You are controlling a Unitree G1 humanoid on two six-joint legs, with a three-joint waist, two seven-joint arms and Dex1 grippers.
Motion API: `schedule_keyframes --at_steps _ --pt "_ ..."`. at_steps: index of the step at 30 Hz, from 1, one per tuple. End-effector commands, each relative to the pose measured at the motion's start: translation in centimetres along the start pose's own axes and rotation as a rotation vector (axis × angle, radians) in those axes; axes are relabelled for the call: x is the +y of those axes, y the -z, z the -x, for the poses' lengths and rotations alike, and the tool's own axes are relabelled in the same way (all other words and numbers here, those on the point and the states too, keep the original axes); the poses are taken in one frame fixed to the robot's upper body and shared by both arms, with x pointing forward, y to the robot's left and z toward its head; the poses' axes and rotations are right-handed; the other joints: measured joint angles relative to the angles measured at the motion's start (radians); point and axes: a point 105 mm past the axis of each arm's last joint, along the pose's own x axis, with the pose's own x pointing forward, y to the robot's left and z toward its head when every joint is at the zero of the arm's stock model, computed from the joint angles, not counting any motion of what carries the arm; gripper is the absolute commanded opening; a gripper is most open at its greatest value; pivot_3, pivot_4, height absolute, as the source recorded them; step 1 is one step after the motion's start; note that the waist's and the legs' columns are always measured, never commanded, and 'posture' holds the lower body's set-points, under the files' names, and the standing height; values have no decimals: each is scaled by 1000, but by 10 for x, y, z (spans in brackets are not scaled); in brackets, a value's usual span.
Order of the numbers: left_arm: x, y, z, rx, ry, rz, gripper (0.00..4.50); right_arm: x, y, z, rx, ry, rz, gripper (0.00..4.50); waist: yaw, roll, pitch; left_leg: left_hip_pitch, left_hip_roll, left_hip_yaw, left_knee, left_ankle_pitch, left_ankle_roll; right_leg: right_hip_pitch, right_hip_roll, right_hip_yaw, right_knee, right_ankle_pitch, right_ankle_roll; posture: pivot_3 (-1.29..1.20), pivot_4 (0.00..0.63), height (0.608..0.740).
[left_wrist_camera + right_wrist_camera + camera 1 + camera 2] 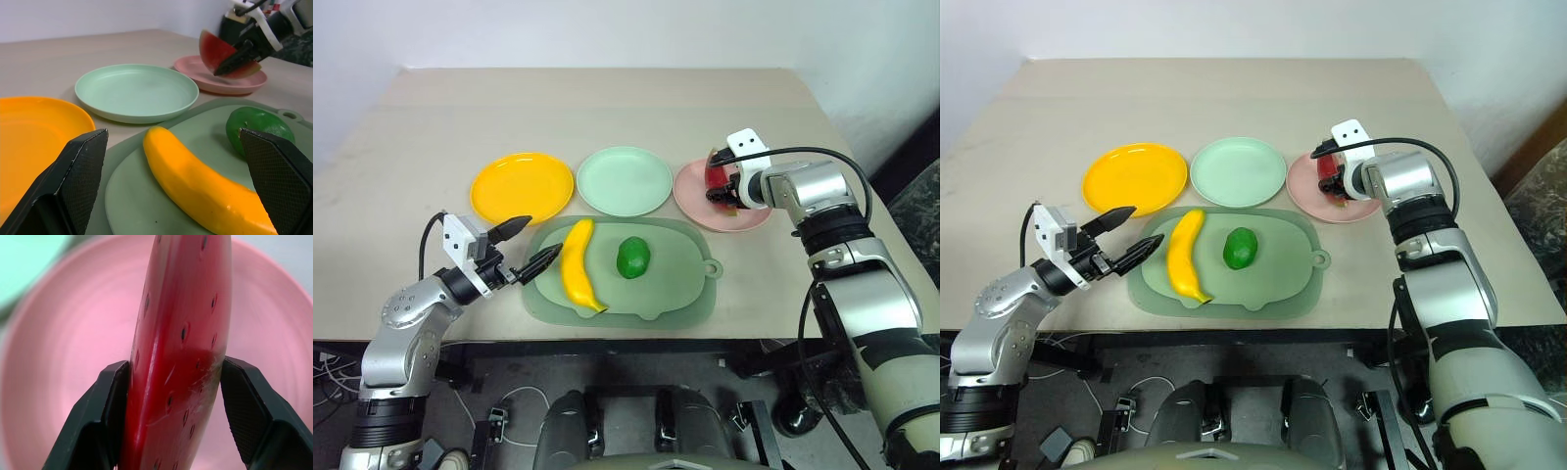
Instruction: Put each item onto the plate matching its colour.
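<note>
Red watermelon wedge (178,352) pinched in right gripper (722,191), over pink plate (695,201), not yet released. Yellow banana (578,264) and green fruit (632,257) both on pale green tray (690,284). Yellow plate (522,186), mint plate (625,180) bare. Left gripper (530,243) spread wide beside banana. Two items left. No readable writing.

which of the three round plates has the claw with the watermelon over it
The pink plate, rightmost of the three. The right claw, shut on the watermelon wedge, holds it over that plate; the yellow plate and mint green plate are bare.
</note>
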Motion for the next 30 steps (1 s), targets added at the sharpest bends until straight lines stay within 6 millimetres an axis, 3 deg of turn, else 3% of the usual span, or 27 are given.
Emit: schedule_keyframes --at_steps 1,7,12,18,23,26,30 --pt "2 -15 7 -35 -24 -45 4500 -7 -17 4 -47 32 33 2508 -1 0 0 0 0 0 0 0 0 0 0 0 0 0 0 0 150 695" --pt "0 -14 16 -22 -39 -43 4500 -13 -37 17 -122 -1 11 4470 -1 1 0 0 0 0 0 0 0 0 0 1 0 0 0 0 150 695" --pt "2 -17 18 -21 -43 -45 4500 -18 -47 38 -178 -37 22 4470 0 1 1 0 0 0 0 0 0 -1 0 1 0 0 0 0 150 695" --pt "6 -20 16 -22 -30 -47 4500 -7 -51 75 -283 -162 -96 4470 2 1 1 0 1 -1 0 0 0 0 0 1 0 0 0 0 150 695" --pt "4 -23 18 -4 24 -32 4500 51 -46 114 -454 -429 -39 4470 2 1 1 0 1 -1 -1 0 0 0 0 1 0 0 0 0 150 695" --pt "4 -23 17 7 41 -31 4500 74 -33 120 -488 -532 -61 4470 1 1 1 1 1 -1 -1 0 0 0 0 1 -1 0 0 0 150 695" --pt "4 -23 17 10 46 -32 4500 103 -5 110 -417 -633 -132 4470 3 0 0 2 1 -2 -1 0 0 2 0 0 -1 0 0 0 150 695"
